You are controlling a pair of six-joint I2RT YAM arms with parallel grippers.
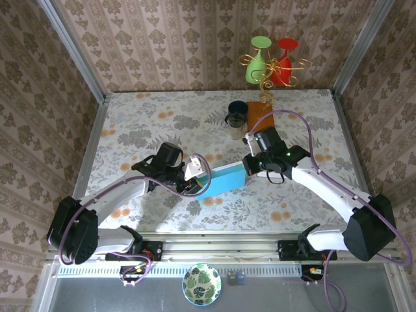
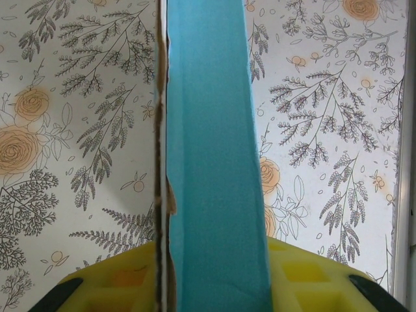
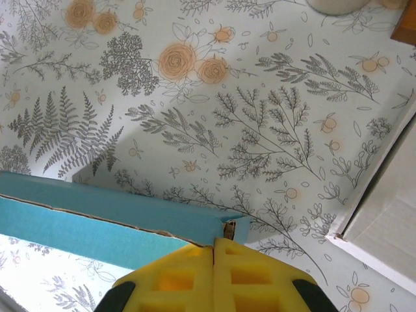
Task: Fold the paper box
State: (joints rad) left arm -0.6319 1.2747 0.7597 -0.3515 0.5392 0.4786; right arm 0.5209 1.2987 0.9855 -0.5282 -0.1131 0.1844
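Cup (image 1: 236, 121) and brown board (image 1: 258, 112) stand beyond the blue box (image 1: 224, 179).

No words to read

You will find no letters, numbers or signs here that you can read. The paper box (image 1: 224, 179) near the middle of the table is plain blue on every side you can see. The table cover (image 1: 149, 117) has drawn flowers and leaves on it, not writing.

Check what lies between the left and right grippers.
The blue paper box spans the gap in the top view, left gripper opening around one end and right gripper clamping the other.
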